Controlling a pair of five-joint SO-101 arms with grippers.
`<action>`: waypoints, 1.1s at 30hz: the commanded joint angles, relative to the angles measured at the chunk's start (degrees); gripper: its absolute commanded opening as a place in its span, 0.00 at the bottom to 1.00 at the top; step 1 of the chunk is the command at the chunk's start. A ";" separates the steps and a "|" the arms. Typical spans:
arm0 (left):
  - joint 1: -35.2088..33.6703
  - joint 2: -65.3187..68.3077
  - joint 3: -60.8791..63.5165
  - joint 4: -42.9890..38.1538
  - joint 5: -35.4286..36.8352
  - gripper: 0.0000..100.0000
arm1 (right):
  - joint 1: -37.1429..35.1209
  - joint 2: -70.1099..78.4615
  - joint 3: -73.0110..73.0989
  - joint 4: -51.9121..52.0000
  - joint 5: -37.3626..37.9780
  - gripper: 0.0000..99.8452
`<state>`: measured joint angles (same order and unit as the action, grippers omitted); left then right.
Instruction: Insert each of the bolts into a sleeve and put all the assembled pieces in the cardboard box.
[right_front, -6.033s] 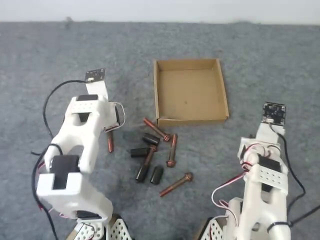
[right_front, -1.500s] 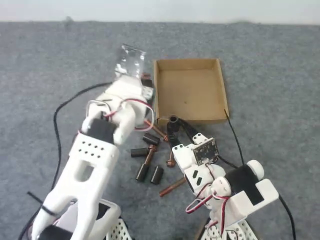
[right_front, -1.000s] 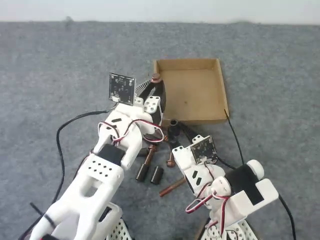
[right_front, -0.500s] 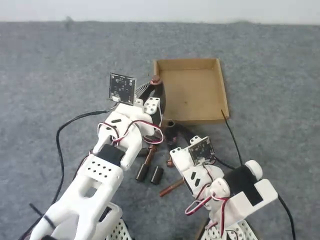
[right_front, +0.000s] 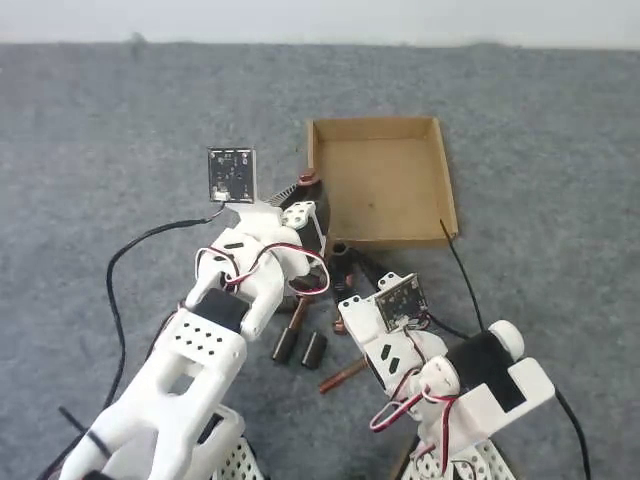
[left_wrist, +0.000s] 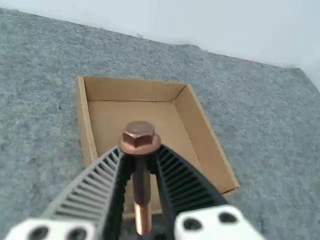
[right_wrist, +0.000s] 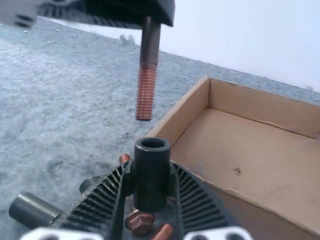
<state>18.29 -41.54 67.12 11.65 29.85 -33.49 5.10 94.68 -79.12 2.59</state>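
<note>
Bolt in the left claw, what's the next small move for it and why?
Probably lower the left claw a little, nudging the bolt into line with the sleeve. The bolt hangs threaded end down, its tip above the sleeve's open top and seemingly slightly off centre. The right claw holds that sleeve upright, so a short, aligned descent should start the insertion.

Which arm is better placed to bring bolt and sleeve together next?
Left, probably. The left claw holds the bolt upright, thread down, just above the sleeve, which the right claw grips opening upward; lowering the bolt seems simplest.
</note>
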 joint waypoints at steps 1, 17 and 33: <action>2.20 -2.99 -1.36 0.09 0.79 0.01 | -0.57 -3.12 -0.79 -0.04 -0.18 0.01; 3.52 -2.99 -1.36 2.02 -2.02 0.01 | -0.57 -3.12 -0.53 -0.04 -0.18 0.01; 3.52 -2.55 5.93 -10.46 -2.20 0.01 | -0.40 -3.21 -0.44 -0.84 -0.09 0.01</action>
<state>21.71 -41.63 71.87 8.22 28.62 -33.85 4.84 94.68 -79.12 2.68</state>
